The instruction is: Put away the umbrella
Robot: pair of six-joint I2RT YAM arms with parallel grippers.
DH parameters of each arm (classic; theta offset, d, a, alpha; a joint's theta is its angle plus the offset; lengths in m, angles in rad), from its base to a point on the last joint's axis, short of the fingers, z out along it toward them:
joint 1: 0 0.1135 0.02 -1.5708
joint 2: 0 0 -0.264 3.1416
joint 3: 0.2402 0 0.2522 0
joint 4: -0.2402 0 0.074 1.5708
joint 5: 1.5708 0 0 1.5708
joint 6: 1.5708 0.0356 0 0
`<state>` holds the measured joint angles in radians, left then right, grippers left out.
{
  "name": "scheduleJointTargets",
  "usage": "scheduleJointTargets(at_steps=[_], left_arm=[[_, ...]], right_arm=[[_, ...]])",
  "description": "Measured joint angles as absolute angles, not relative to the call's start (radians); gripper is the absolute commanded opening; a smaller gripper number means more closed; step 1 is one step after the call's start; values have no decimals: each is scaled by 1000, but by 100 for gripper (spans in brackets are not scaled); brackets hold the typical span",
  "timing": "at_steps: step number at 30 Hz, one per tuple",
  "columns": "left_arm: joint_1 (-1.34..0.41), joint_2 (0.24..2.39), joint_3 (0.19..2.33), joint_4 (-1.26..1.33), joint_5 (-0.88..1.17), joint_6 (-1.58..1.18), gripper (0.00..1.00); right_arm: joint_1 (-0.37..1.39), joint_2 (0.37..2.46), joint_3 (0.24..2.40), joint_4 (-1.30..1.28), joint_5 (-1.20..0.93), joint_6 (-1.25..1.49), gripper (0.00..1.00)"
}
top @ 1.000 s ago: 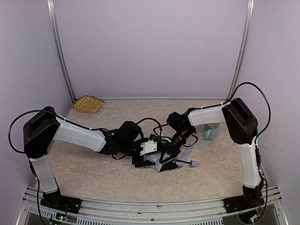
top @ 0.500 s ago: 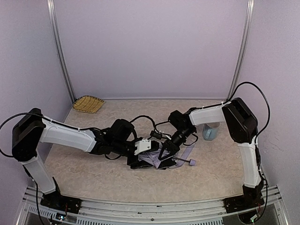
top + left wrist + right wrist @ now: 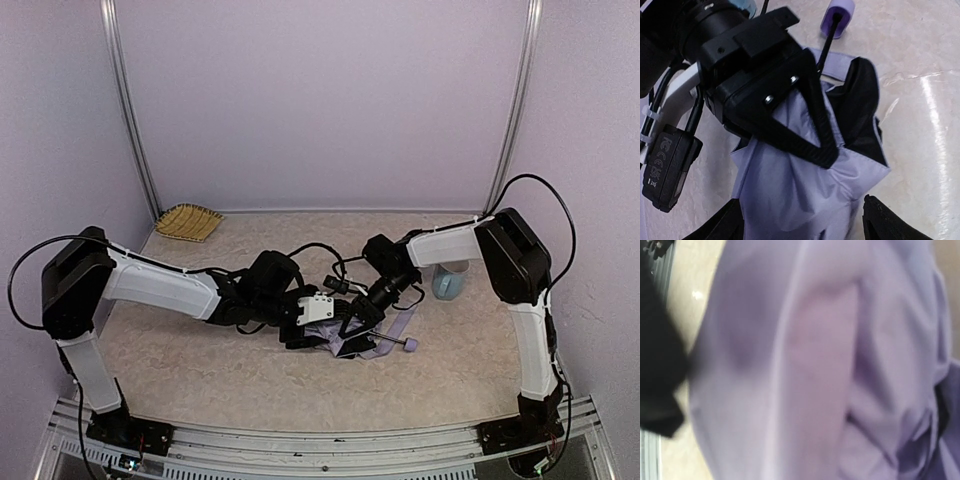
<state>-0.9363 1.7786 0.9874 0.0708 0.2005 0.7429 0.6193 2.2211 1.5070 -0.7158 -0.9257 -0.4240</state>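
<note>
The bench (image 3: 200, 370) is a pale marbled beige slab, closed in by plain lavender walls (image 3: 320, 100), with a metal pole (image 3: 130, 120) standing in each far corner. A woven basket (image 3: 189, 221) sits in the ten o'clock corner, and a light-blue cup (image 3: 447, 283) stands toward three o'clock, beside my right forearm.

The umbrella (image 3: 365, 342) lies near the bench's middle, a crumpled heap of lavender fabric with black underside showing. Its thin shaft runs out to the small handle (image 3: 411, 346) at the three o'clock end.

From above, both my arms meet over that heap and little more can be read. The left wrist view shows more. My left end effector (image 3: 805, 227) is spread wide, one finger on each side of the fabric, gripping nothing. My right end effector (image 3: 826, 159) comes down from ten o'clock with its tip buried in a fold. It shows side-on with one finger covering the other, so I cannot tell whether it has pinched the cloth. The right wrist view gives mostly blurred lavender fabric, pressed close against the lens.
</note>
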Motion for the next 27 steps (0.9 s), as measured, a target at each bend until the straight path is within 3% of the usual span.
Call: scheduleJointTargets(at_steps=[6, 9, 18, 21, 27], left_arm=[[-894, 1905, 1070, 46, 202, 790, 79], [-894, 1929, 1091, 34, 202, 791, 76], [-894, 1971, 1152, -24, 207, 754, 68], [-897, 1984, 1171, -38, 207, 727, 68], [-915, 2012, 1188, -12, 200, 672, 69]], right_arm=[[617, 2225, 1507, -716, -928, -427, 13], [611, 2231, 1509, -721, -939, -426, 19], [596, 2229, 1502, -709, -944, -387, 51], [590, 2206, 1481, -679, -933, -348, 67], [558, 2115, 1375, -571, -874, -266, 78]])
